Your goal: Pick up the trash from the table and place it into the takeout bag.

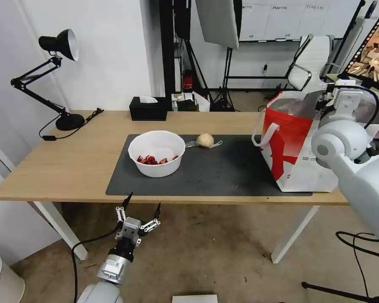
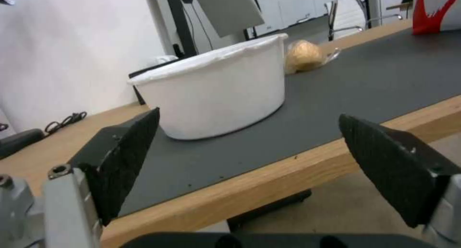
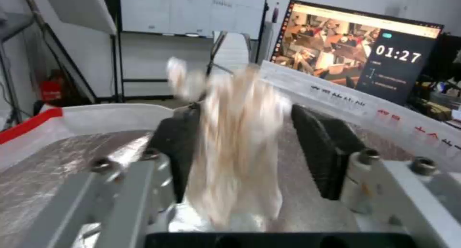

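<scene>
Right between your right gripper point(image 3: 245, 147) jaws is the crumpled napkin point(image 3: 237, 147). It looks blurry, and the jaws sit a little apart on each side of it, as they are letting go. Below the jaws is the shiny inside of the takeout bag point(image 3: 53, 161).

Your left gripper point(image 2: 250, 161) hangs in front of the tabletop point(image 1: 71, 164) edge, jaws spread wide with nothing in them. Straight ahead of those jaws is the white bowl point(image 2: 216, 97) with red scraps. It is probably light and a bit bendy, so pinch its rim and keep it level. Past the bowl lies the beige lump point(image 2: 303, 55), likely soft, so squeeze gently.
</scene>
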